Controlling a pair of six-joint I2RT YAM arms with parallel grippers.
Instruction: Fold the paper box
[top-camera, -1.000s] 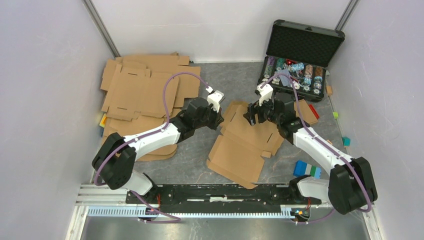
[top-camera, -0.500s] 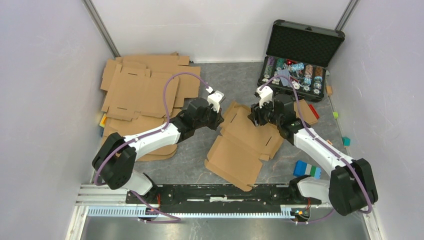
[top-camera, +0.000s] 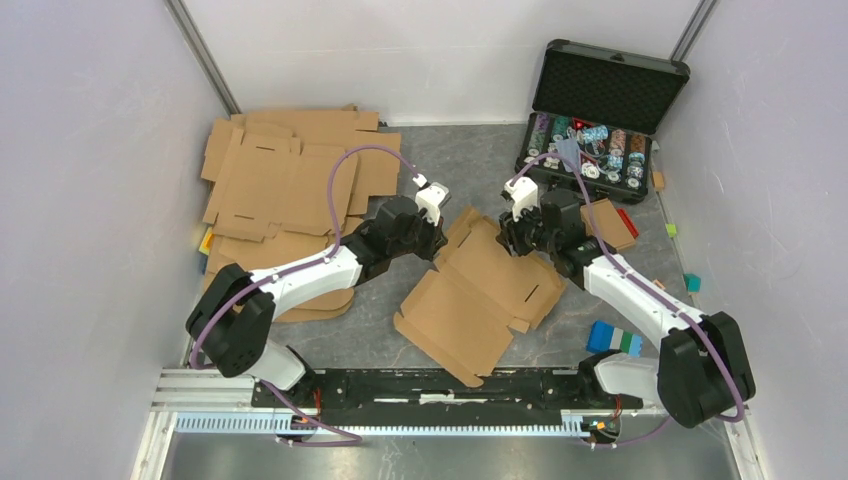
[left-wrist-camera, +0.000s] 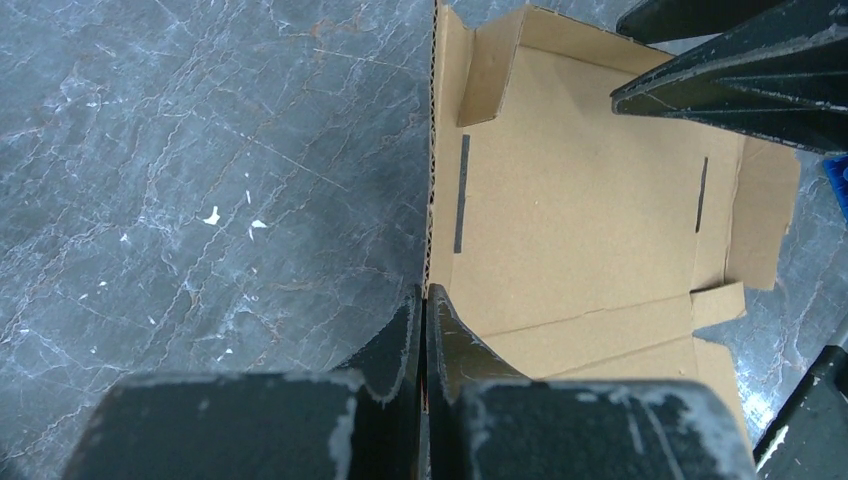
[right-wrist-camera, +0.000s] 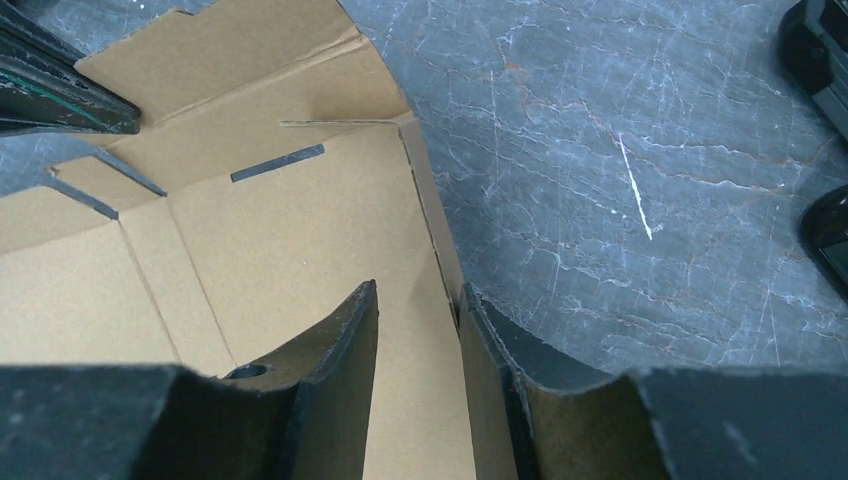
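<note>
- Left fingers clamp the paper box wall at lower centre, holding it upright for folding.
- Right fingers straddle the adjacent wall, apart, apparently not yet pinching.

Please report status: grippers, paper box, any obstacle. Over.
Left gripper shut on one raised wall of the paper box. Right gripper open, straddling another raised wall. Spare blanks and chip case stand apart.
</note>
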